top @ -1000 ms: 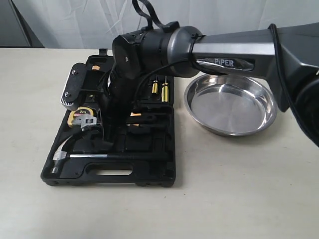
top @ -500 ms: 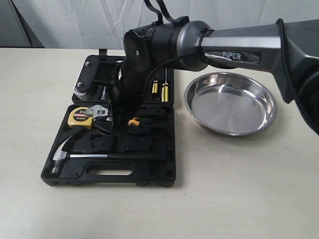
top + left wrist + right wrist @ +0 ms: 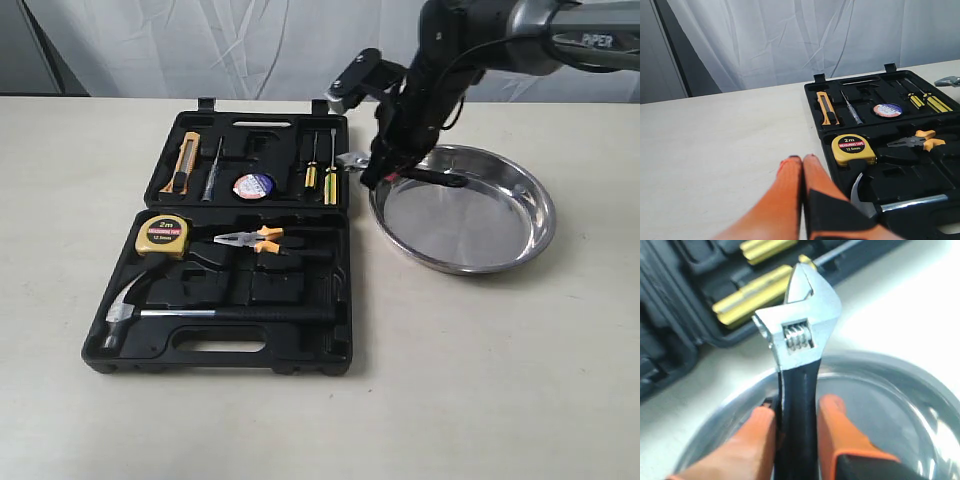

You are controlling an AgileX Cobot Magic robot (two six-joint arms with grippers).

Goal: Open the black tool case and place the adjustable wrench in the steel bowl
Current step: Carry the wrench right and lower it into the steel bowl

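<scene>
The black tool case point(image 3: 300, 345) lies open on the table, lid flat behind its base. To its right stands the steel bowl point(image 3: 480, 225). My right gripper point(image 3: 388, 165) hangs over the bowl's left rim, shut on the adjustable wrench point(image 3: 352, 160). In the right wrist view the orange fingers point(image 3: 760, 435) clamp the black handle, and the silver head point(image 3: 800, 325) sticks out past the bowl point(image 3: 900, 400) toward the case point(image 3: 675, 340). My left gripper point(image 3: 802, 161) is shut with nothing in it, raised beside the case point(image 3: 940, 170). The exterior view does not show the left gripper.
Tools sit in the case: a claw hammer point(image 3: 200, 313), orange-handled pliers point(image 3: 255, 238), a yellow tape measure point(image 3: 163, 233), yellow screwdrivers point(image 3: 320, 178) and a utility knife point(image 3: 183, 160). A white curtain hangs behind the table.
My right arm has lifted the wrench out of the case and carried it right and back, from over the tape measure to the bowl's left rim.
</scene>
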